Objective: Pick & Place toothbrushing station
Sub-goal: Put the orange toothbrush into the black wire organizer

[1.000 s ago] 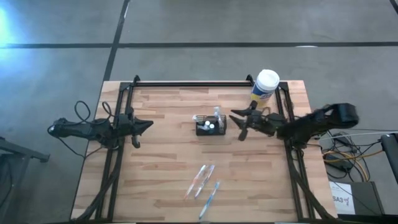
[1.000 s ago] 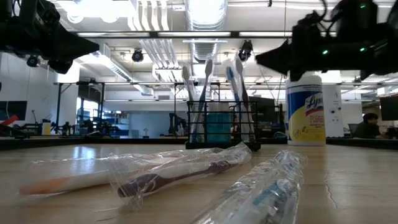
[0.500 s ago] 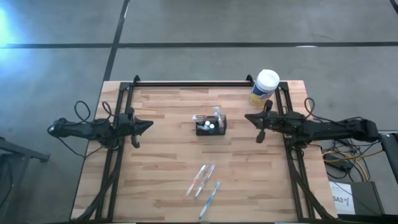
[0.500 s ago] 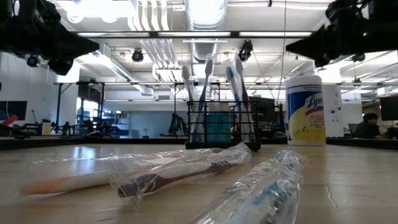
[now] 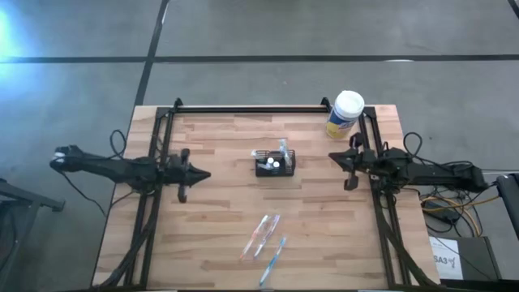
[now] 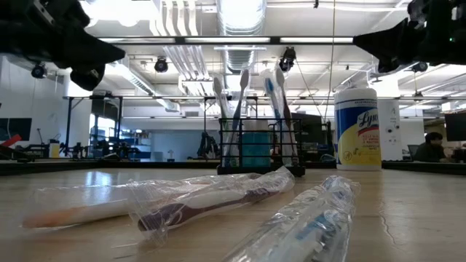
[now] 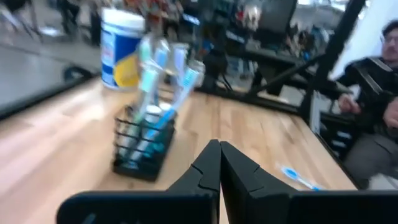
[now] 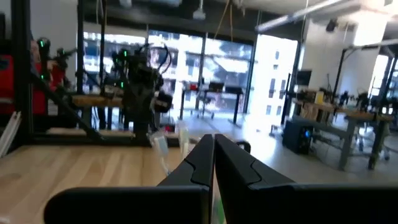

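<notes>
The toothbrushing station (image 5: 275, 163), a small black wire caddy with several toothbrushes standing in it (image 6: 261, 149), rests on its base at the middle of the wooden table (image 5: 211, 235). My left gripper (image 5: 204, 173) is shut and empty, to the caddy's left and clear of it; its wrist view looks along the shut fingers (image 7: 219, 155) at the caddy (image 7: 144, 143). My right gripper (image 5: 332, 156) is shut and empty too, to the caddy's right, near the table's right edge (image 8: 214, 149).
A white-lidded yellow-and-blue canister (image 5: 346, 113) stands at the far right corner. Wrapped toothbrushes (image 5: 263, 235) and a blue one (image 5: 274, 259) lie near the front edge. A black frame (image 5: 251, 109) runs along the far edge and both sides. A person (image 7: 379, 118) sits beyond the table.
My right gripper has drawn back from beside the caddy toward the table's right edge and has shut, holding nothing. My left gripper has shifted a little toward the table's middle and near edge, still shut. The caddy has stayed where it was.
</notes>
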